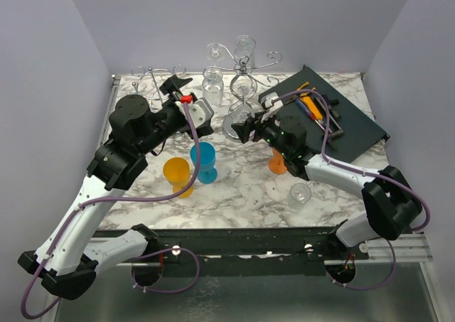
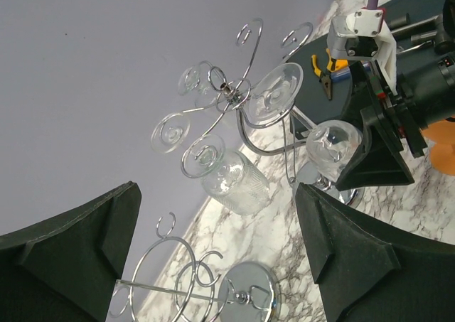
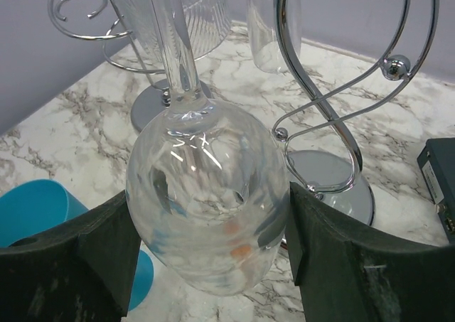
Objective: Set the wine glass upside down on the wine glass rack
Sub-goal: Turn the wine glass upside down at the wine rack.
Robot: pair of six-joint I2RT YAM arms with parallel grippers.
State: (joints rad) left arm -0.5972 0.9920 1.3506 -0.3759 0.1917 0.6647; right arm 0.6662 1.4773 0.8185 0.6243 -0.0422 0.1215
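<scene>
Right wrist view: your right gripper [image 3: 206, 240] is letting go of the wine glass [image 3: 206, 208], inverted, its bowl at lower centre, at the rack [image 3: 397, 67]. Its foot is running off the top.

Left wrist view: your left gripper [image 2: 217, 194] is hanging wide open, empty.

Top view: you've likely slid the stem onto a rack arm. The other glasses [image 1: 212, 86] are masking which.

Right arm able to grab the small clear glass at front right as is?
Probably not yet: the right hand is busy, letting go of the inverted wine glass. The small clear glass itself stands unblocked, with nothing over it.
</scene>
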